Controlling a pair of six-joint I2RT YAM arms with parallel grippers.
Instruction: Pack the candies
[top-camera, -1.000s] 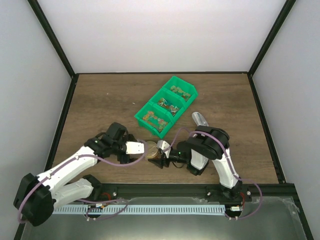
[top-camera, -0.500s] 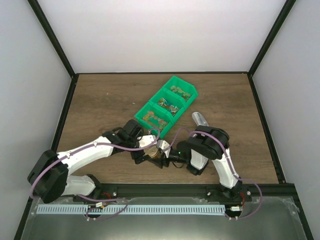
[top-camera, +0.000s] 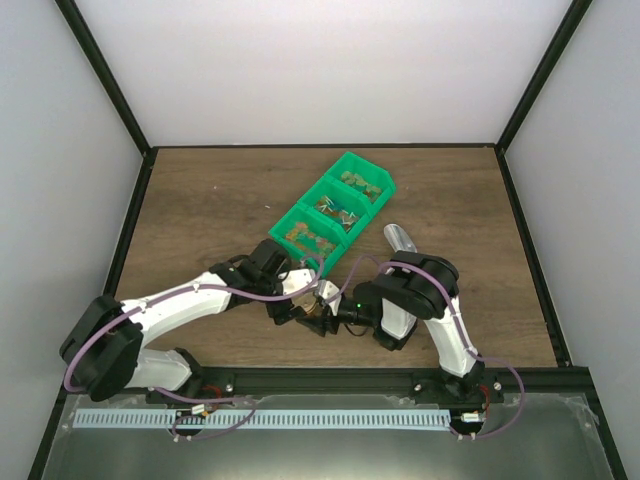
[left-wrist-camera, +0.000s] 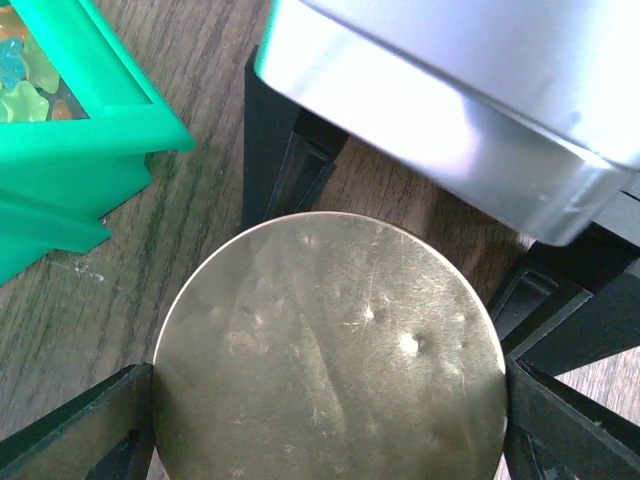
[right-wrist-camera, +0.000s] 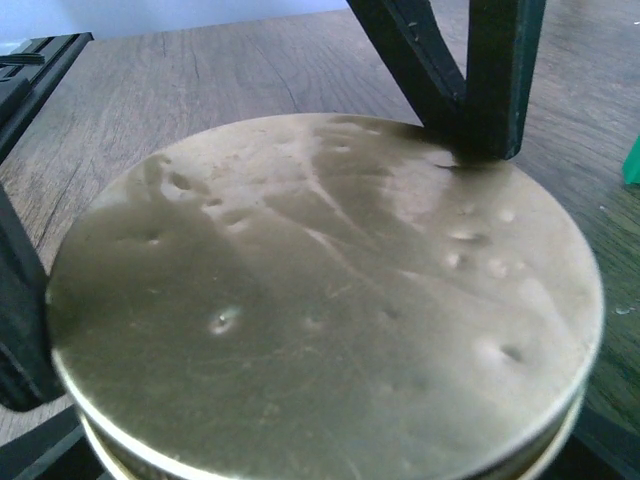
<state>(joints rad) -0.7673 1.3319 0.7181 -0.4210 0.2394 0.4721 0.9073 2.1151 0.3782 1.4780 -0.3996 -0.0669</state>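
Both hands meet over the same thing at the near middle of the bench (top-camera: 200, 200): a round gold-lidded tin (right-wrist-camera: 320, 300), standing upright on the wood.

Right hand (right-wrist-camera: 315, 370): one finger on each side of the tin and pressed against its wall. I read that as clamped on the tin.

Left hand (left-wrist-camera: 330, 385): comes in from the other side, fingers spread wide with the lid between them. Both tips sit right at the lid's edge. I can't tell whether it's gripping or only bracketing.

In my left wrist view the right hand's black fingers stand just past the lid, with a silver housing above them. In the right wrist view two dark fingers of the left hand stand at the lid's far edge.

The candies (top-camera: 312, 238) are in the green bin (left-wrist-camera: 70, 170), a three-compartment tray lying diagonally just beyond the tin, some in each compartment. The near corner of the bin is close beside the tin, not touching. I see none on the lid.

Metal scoop (top-camera: 398, 237) lies on the bench right of the bin, by the right arm's elbow, in neither hand.
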